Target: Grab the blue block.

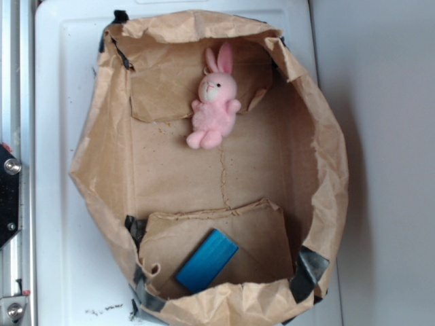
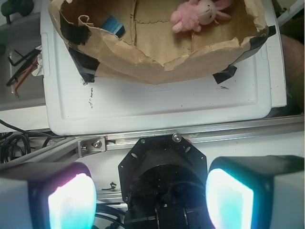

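Blue block [image 1: 207,261]: flat slab, lying at an angle on the lower flap inside the paper-lined box [image 1: 325,156], near its bottom wall; in the wrist view only a corner [image 2: 114,25] shows over the rim. Untouched.
Pink plush bunny [image 1: 215,98]: lying face-up at the opposite end of the box, well apart from the block.
White tray [image 1: 61,109]: under the box.
Gripper [image 2: 150,198]: seen only in the wrist view, outside the box, above the metal rail [image 2: 143,141]; fingers [image 2: 71,202] spread wide, glowing pads facing each other, nothing between them.
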Motion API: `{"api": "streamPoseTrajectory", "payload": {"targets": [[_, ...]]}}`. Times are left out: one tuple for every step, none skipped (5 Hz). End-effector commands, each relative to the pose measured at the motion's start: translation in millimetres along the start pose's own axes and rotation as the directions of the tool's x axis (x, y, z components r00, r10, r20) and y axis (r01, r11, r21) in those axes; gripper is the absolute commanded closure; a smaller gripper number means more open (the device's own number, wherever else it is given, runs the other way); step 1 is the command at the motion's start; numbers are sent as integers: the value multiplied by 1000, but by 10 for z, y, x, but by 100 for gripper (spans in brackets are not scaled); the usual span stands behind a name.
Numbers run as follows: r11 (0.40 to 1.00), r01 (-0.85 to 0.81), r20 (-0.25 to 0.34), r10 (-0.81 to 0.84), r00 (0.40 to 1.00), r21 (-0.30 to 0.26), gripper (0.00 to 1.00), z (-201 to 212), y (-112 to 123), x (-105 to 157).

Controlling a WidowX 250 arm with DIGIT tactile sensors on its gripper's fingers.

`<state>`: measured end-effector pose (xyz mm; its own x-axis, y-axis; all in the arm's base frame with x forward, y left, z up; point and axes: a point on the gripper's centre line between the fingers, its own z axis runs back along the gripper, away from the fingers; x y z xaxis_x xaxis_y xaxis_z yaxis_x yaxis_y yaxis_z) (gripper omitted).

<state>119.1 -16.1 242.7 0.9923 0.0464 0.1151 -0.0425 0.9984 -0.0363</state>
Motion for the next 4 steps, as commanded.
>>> {"api": "streamPoseTrajectory", "payload": {"targets": [[1000,0,0,0,1000,0,0,0,0,0],[994,-102,5,102,995,39,0,-68,122,352],[991,-127,27,126,992,36,0,-113,162,636],[988,-153,45,152,987,23,0,-218,186,826]]}}
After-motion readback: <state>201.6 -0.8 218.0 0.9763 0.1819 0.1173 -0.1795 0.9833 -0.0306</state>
